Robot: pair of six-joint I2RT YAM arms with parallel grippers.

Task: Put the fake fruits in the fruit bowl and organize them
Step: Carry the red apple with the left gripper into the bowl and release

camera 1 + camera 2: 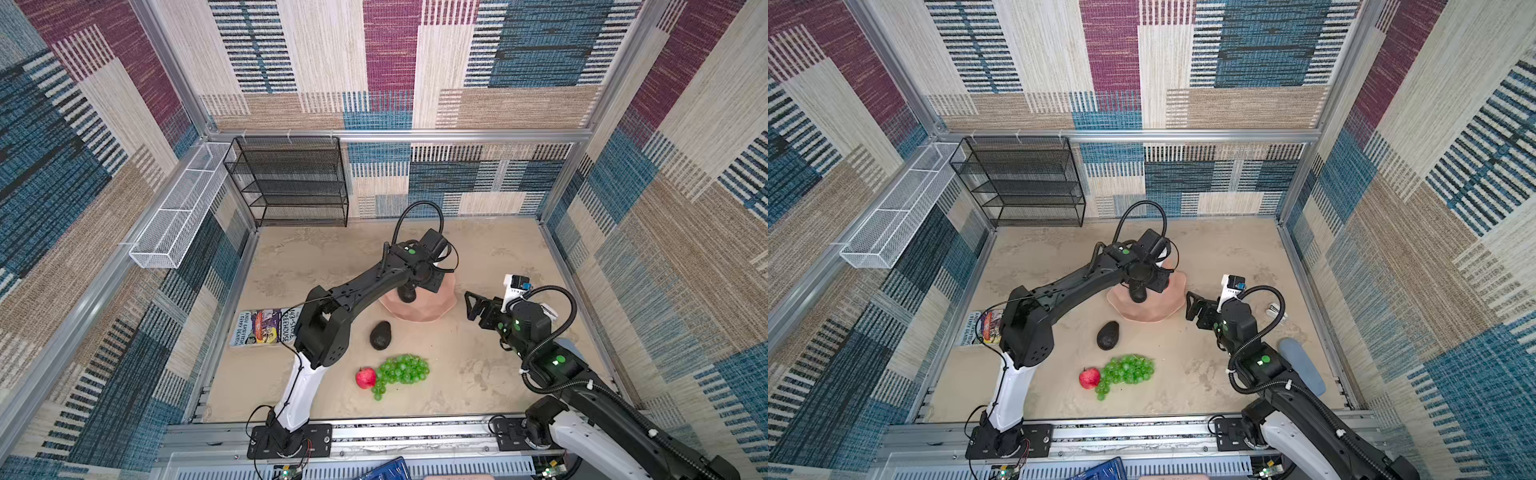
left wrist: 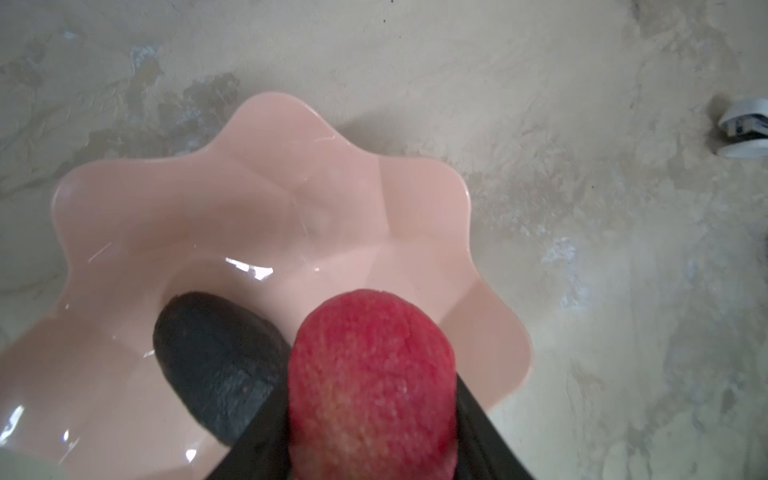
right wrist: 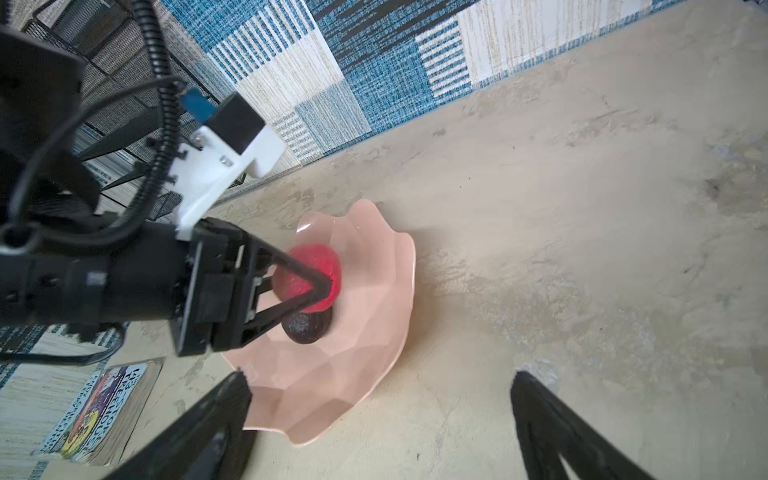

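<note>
Left gripper [image 3: 320, 286] jaws clamped on a red apple [image 2: 372, 382], over the pink scalloped bowl [image 2: 174, 208]; an avocado [image 2: 216, 357] lies in the bowl just beside them. Arm stretched forward, wrist bent down. Right gripper [image 1: 473, 306] jaws wide apart, pointed at the bowl, elbow bent.

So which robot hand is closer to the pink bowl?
Left. The left gripper holds a red apple right over the bowl; the right gripper hangs open beside it, apart.
</note>
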